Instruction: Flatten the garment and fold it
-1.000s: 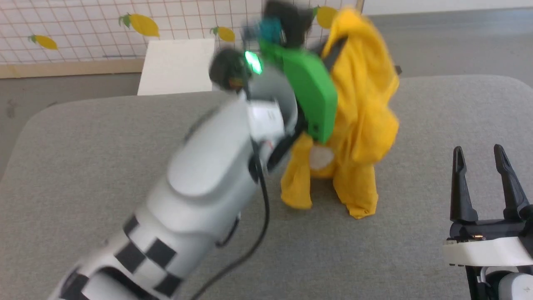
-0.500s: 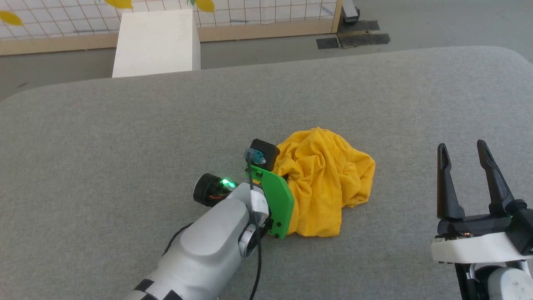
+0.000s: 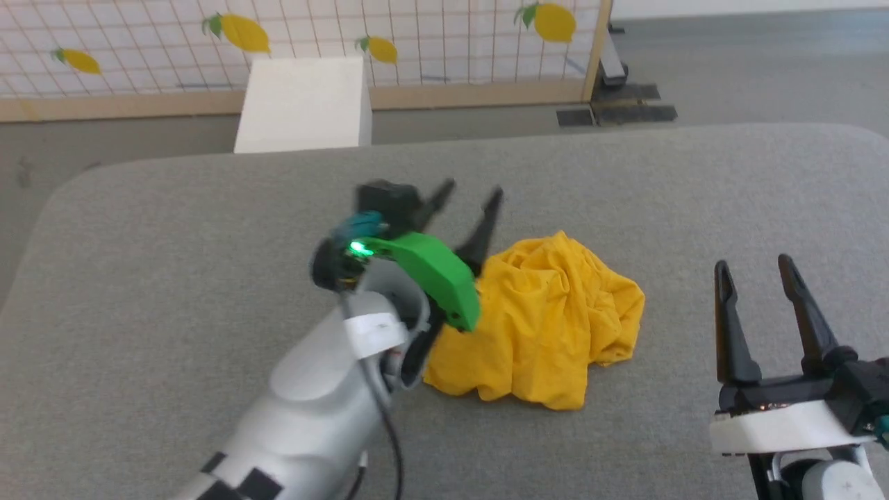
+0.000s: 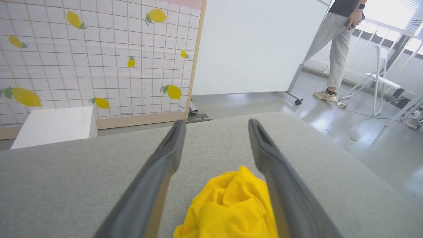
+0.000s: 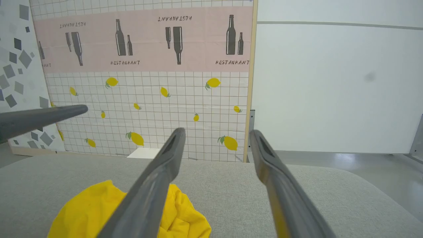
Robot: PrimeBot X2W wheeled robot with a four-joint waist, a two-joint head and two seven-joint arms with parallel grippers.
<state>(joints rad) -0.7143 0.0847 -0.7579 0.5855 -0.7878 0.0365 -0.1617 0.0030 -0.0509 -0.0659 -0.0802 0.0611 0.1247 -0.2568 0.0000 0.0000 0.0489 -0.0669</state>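
Grey table (image 3: 173,229), garment (image 3: 549,333) crumpled in heap, left tool (image 3: 472,189) spread beside it

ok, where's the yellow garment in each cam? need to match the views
Head view: yellow garment is a crumpled heap right of centre on the grey table.
Left wrist view: bottom centre, low between the fingers of the left gripper.
Right wrist view: bottom left, partly behind one finger of the right gripper.
Shared landmark: the lemon-print grid panel beyond the table.
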